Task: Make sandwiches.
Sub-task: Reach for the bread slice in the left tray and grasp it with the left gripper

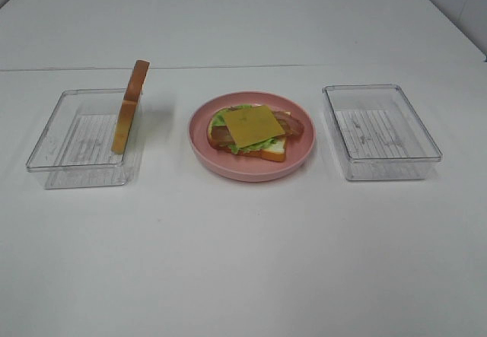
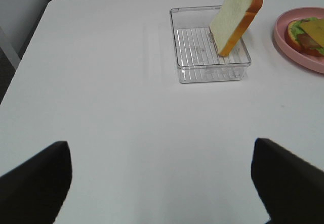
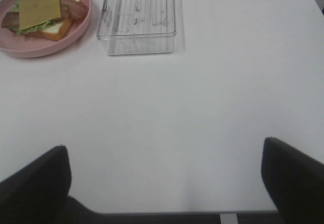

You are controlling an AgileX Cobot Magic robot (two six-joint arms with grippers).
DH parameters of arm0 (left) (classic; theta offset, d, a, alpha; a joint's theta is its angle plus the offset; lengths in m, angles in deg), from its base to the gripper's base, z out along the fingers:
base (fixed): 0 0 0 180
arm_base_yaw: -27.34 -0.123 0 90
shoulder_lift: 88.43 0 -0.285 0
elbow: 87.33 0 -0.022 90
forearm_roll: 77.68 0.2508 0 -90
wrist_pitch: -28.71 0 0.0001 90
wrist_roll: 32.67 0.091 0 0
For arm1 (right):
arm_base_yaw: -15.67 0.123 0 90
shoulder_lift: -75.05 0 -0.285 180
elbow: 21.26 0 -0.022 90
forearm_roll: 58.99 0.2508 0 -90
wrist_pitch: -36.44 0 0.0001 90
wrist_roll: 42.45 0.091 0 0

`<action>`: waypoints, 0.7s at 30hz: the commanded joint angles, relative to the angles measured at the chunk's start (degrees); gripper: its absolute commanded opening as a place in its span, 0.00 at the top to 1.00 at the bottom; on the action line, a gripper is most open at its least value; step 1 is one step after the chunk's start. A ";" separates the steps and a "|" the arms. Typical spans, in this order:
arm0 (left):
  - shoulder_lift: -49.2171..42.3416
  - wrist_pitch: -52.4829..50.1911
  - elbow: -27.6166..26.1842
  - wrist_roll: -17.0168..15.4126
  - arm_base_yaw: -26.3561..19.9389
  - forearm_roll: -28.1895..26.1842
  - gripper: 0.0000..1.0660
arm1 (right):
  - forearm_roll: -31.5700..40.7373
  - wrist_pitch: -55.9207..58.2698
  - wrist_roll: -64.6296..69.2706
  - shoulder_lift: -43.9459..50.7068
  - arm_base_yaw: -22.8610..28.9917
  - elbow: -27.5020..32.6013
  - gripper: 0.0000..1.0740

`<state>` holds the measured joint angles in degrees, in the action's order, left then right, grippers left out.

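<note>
The sandwich stack lies on a round pink plate: a white bread slice, green lettuce, bacon strips, and a yellow-orange cheese square on top. It also shows in the left wrist view and the right wrist view. A second bread slice stands on edge in the left clear tray, leaning on the wall nearest the plate; it also shows in the left wrist view. My left gripper and right gripper are open, empty, and well short of the trays. Neither shows in the exterior view.
An empty clear tray sits right of the plate and also shows in the right wrist view. The white table's front edge is close under the right gripper. A seam crosses the tabletop behind the trays.
</note>
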<state>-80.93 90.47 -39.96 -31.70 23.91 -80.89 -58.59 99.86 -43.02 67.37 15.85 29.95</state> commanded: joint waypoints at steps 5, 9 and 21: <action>-0.17 -0.11 0.11 0.06 -0.29 -0.34 0.17 | 0.29 -0.52 -0.29 1.95 -0.23 0.11 0.08; -0.17 -0.11 0.11 0.06 -0.29 -0.34 0.17 | 0.29 -0.52 -0.29 1.95 -0.23 0.11 0.08; -0.17 -0.11 0.11 0.06 -0.29 -0.34 0.17 | 0.29 -0.52 -0.29 1.95 -0.23 0.11 0.08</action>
<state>-80.93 90.47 -39.96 -31.70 23.91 -80.89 -58.59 99.86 -43.08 67.37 15.85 29.95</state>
